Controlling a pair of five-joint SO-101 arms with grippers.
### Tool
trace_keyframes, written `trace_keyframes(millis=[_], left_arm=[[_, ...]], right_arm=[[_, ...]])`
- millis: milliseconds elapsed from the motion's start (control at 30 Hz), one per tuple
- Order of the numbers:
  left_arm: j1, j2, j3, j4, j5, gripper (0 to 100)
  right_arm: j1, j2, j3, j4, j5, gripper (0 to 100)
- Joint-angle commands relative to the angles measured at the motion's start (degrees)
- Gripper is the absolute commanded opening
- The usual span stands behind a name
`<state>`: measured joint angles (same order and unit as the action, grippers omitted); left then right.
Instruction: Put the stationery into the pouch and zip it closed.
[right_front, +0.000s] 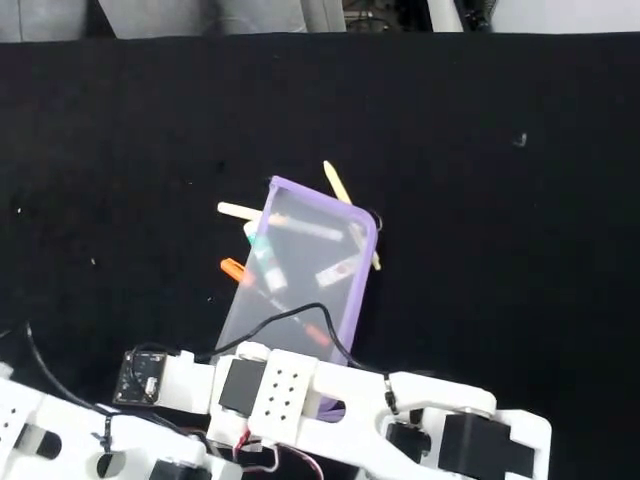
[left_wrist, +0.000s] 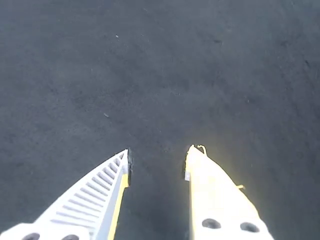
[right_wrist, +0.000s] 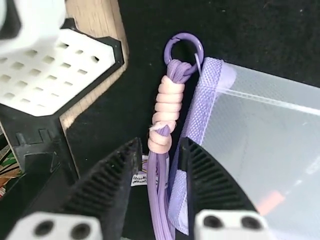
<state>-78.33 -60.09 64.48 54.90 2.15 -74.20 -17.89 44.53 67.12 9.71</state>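
Open black table cover (right_front: 500, 220) surrounds the pouch (right_front: 300, 285) on the left, right and far sides. Wooden sticks (right_front: 337, 182) and an orange tip (right_front: 232, 267) project past the pouch's far and left edges. White arm links (right_front: 290, 395) overhang its near end, blocking approach from above there.

Bright, even light; glare whitens the left fingers (left_wrist: 212, 195); shadows stay faint.

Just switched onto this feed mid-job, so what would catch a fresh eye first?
A translucent pouch with purple trim lies mid-table on the black cloth, with pale sticks poking out past its edges. In the right wrist view, the right gripper straddles the pouch's purple pull cord, jaws apart. The left gripper hangs open over bare cloth.
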Motion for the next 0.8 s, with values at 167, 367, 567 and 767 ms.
trace_keyframes(millis=[167, 367, 567, 767], left_arm=[[7.9, -0.4, -5.2, 6.3, -0.7, 20], [8.1, -0.4, -5.1, 6.3, -0.7, 20], [8.1, -0.9, -3.6, 6.2, -0.8, 20], [7.9, -0.9, 0.0, 2.2, -0.9, 20]], right_arm=[[9.5, -0.1, 0.7, -1.0, 0.3, 12.3], [19.0, -0.1, 0.9, -0.5, 5.5, 12.3], [20.2, -0.1, 1.1, -0.9, 6.4, 12.3], [29.5, -0.1, 1.5, -1.3, 11.9, 12.3]])
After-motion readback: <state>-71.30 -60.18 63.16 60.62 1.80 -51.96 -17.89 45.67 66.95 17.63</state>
